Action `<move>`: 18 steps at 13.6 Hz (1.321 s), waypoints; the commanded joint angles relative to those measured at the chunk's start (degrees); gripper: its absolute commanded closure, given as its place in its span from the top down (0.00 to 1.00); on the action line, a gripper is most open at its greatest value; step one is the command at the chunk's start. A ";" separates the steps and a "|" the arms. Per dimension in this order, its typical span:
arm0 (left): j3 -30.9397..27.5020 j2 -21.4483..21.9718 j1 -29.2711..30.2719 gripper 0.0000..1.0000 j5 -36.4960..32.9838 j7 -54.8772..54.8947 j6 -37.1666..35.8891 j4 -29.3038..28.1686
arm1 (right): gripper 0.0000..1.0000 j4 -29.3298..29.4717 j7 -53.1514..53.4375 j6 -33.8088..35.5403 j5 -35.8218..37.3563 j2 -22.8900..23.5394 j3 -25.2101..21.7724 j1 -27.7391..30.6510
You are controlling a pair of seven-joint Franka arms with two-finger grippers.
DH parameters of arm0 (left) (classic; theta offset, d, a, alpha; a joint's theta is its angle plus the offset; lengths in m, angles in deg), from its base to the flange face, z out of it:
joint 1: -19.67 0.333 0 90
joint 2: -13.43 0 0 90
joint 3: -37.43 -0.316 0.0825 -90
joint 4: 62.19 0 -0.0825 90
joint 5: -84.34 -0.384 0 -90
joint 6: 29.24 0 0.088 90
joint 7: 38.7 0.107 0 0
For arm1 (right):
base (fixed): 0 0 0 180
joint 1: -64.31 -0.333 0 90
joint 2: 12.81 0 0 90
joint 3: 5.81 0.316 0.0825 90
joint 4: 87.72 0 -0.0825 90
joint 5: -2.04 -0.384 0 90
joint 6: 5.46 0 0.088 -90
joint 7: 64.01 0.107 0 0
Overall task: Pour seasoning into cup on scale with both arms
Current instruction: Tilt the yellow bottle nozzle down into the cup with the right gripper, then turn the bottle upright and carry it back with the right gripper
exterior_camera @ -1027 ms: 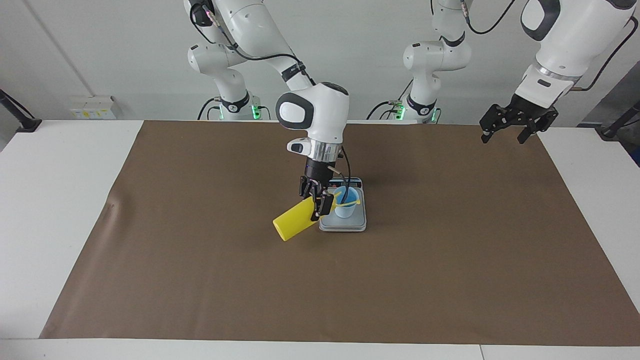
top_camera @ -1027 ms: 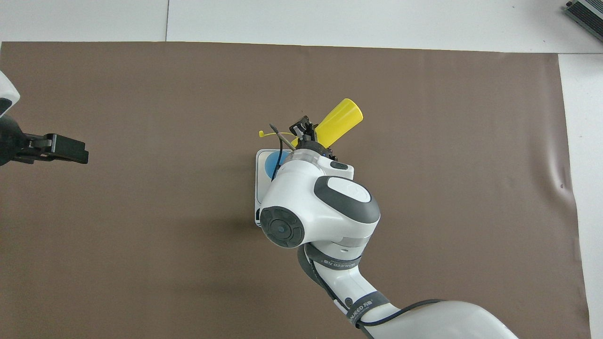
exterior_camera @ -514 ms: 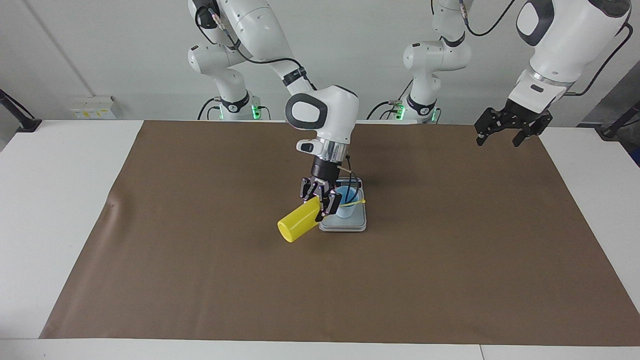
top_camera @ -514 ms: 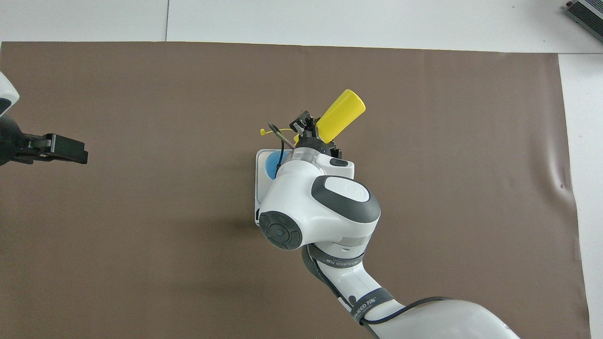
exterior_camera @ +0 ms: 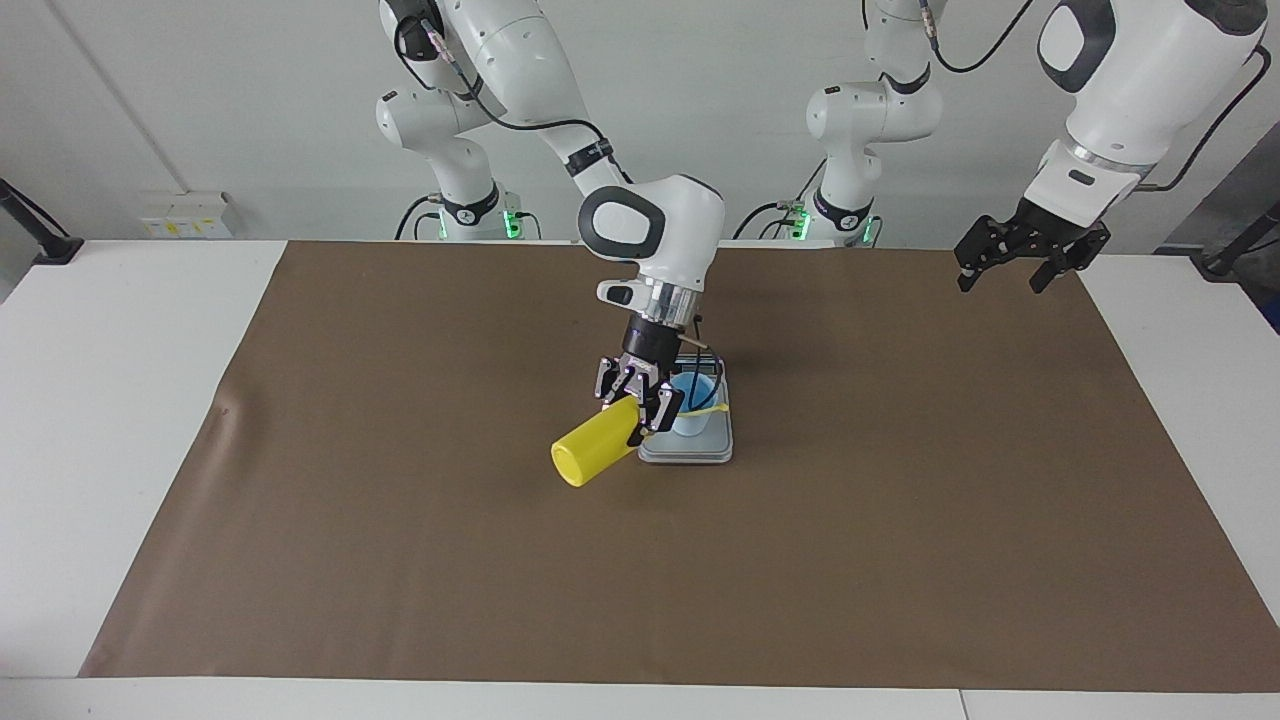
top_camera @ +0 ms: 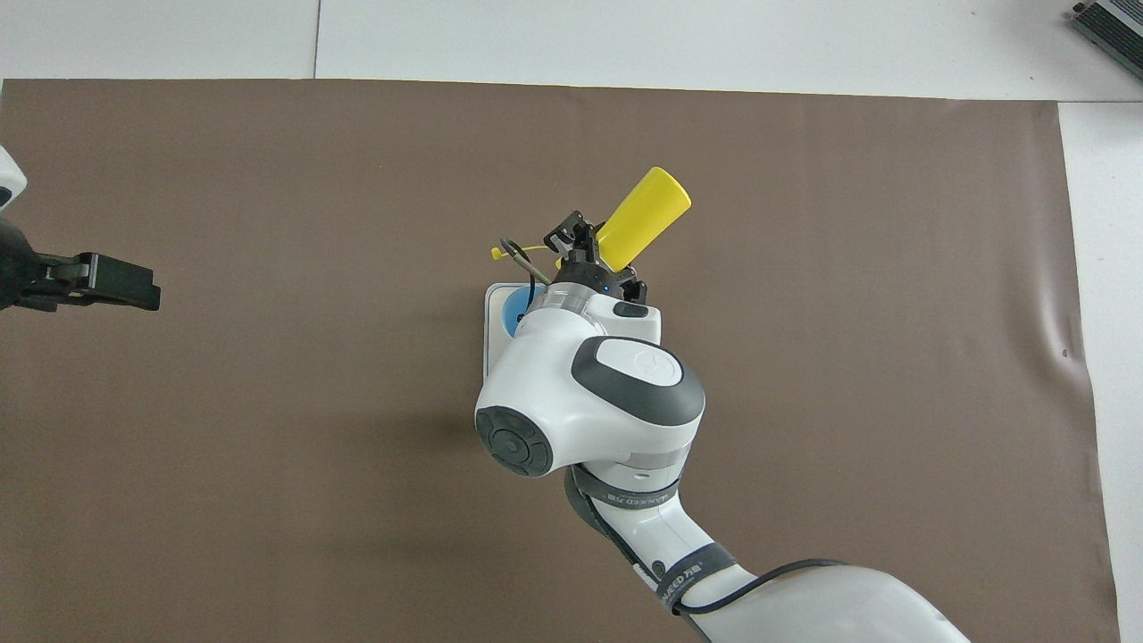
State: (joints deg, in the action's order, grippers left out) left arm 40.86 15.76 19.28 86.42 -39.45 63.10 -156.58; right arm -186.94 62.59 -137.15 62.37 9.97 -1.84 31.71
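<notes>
From across the table you see the right gripper (exterior_camera: 634,408) clamped on the smooth yellow squeeze bottle (exterior_camera: 592,452), tipped toward the tapered blue cup (exterior_camera: 691,412) on the flat grey scale (exterior_camera: 688,450). The left gripper (exterior_camera: 1018,262) waits, fingers apart, over the brown mat (exterior_camera: 400,520).

From above, you see the bottle (top_camera: 645,214) slanting beside the cup's (top_camera: 515,317) blue inside.

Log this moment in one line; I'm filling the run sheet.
right hand: shut on tilted bottle, nozzle at cup | cup: on scale | left hand: open, waiting
</notes>
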 commanded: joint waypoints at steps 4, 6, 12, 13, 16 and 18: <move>-0.17 0.84 0.04 1.00 -0.23 -0.57 0.03 -0.97 | 0.00 2.72 2.77 1.35 2.60 1.04 0.16 -0.09; -0.18 0.84 0.04 1.00 -0.23 -0.57 0.12 -0.97 | 0.00 2.72 2.77 1.61 2.51 1.04 0.25 -0.09; -0.18 0.84 0.04 1.00 -0.23 -0.57 0.12 -0.97 | 0.00 2.36 4.79 0.39 -2.21 -0.80 0.51 1.57; -0.18 0.84 0.04 1.00 -0.14 -0.57 0.12 -0.97 | 0.00 2.36 4.79 0.21 -5.11 -1.50 0.51 2.02; -0.18 0.84 0.12 1.00 -0.23 -0.57 0.03 -0.97 | 0.00 2.10 4.35 -0.32 -13.28 -4.22 0.60 3.86; -0.18 0.84 0.04 1.00 -0.23 -0.57 0.12 -0.97 | 0.00 1.93 4.27 -0.23 -20.57 -5.80 0.51 4.91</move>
State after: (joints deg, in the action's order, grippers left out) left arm 40.81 15.76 19.28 86.42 -39.46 63.10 -156.58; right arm -184.37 66.82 -136.98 47.06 6.65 -1.90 35.05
